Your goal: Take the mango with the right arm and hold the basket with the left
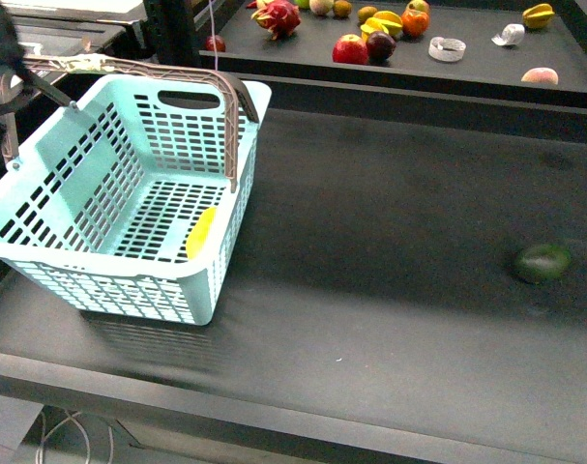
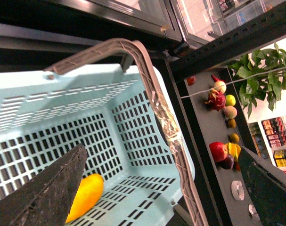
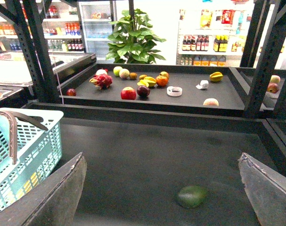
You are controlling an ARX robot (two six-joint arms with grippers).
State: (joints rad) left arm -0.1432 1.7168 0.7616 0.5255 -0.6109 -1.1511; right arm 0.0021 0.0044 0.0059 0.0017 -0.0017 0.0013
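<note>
The mango (image 1: 201,232) is lying lengthwise near-to-far inside the basket (image 1: 42,266), far left of the right tool (image 3: 161,197), whose jaws are standing apart.

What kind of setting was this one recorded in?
Most likely a shop or a mock-up of one: a light-blue shopping basket sits on a dark display shelf, loose fruit is laid out behind, and stocked drinks fridges line the back wall.

Light-blue slotted basket (image 1: 100,208), grey-brown handles; bright yellow mango (image 1: 201,233); dark green fruit (image 1: 542,262).
</note>
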